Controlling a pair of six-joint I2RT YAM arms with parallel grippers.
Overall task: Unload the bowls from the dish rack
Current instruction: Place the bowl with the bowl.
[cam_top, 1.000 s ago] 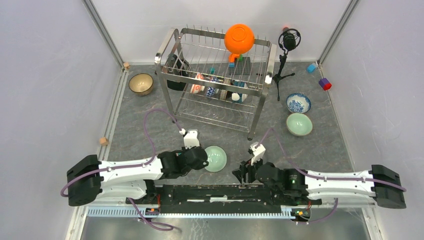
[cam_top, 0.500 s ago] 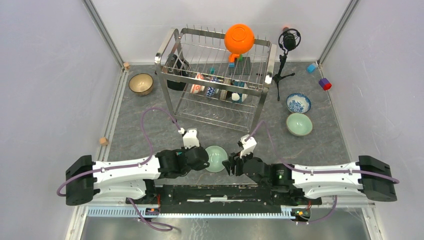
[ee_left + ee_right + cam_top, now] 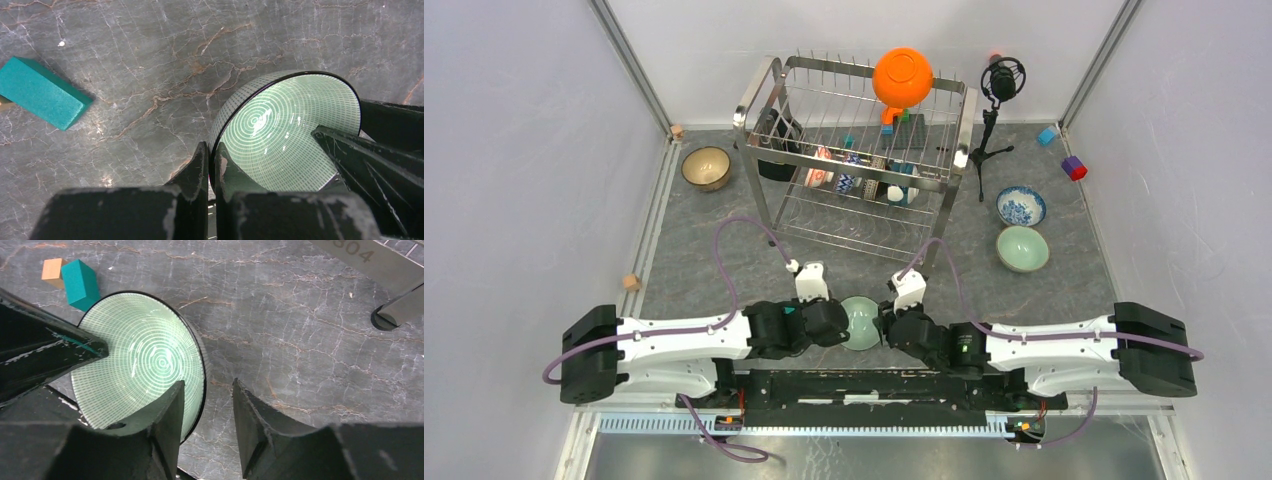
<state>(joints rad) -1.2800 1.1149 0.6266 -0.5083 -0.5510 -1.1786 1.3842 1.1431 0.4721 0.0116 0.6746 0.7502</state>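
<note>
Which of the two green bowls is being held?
The near green bowl, its rim pinched by the left end effector; the other green bowl sits untouched at right.

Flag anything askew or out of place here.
The pale green bowl is held roughly level, open side up. The left tool pinches its rim, and the right tool straddles the opposite rim with its jaws apart. A teal block lies loose on the table beside it.

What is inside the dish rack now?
An orange bowl sits on the upper tier of the dish rack. Below, a red-and-white bowl and a blue-patterned bowl stand on edge; the wires hide further pieces beside them too much to name.
</note>
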